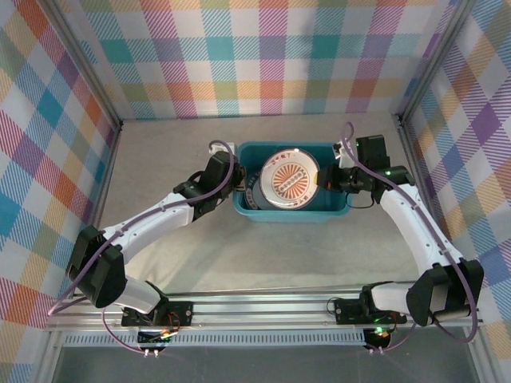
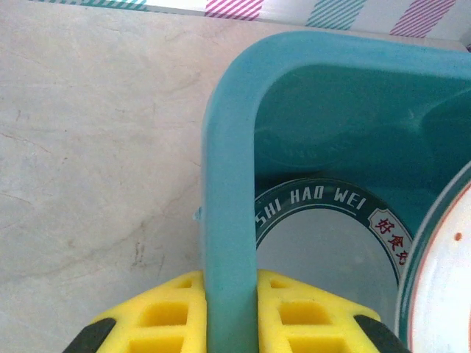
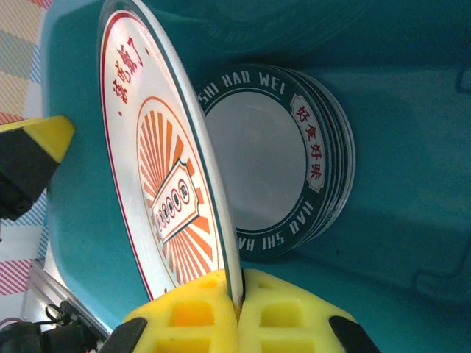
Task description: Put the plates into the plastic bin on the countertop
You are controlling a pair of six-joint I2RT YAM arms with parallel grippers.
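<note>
On the desk (image 1: pixel 160 263), the bin (image 1: pixel 335 209) holds stacked green plates (image 3: pixel 257 154). The left pincer (image 2: pixel 229 309) clamps its 9 o'clock rim. The right pincer (image 3: pixel 239 309), at 3 o'clock, grips the tilted orange plate (image 3: pixel 158 169) by its edge. The plate looks stiff, slick and breakable, so the rim is likely the best hold.

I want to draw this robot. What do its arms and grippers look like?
The left arm and right arm are white tubes with black joints. A purple cable runs along each, and green lights glow at the bases. The left gripper and right gripper have yellow pads with square holes and black corners.
</note>
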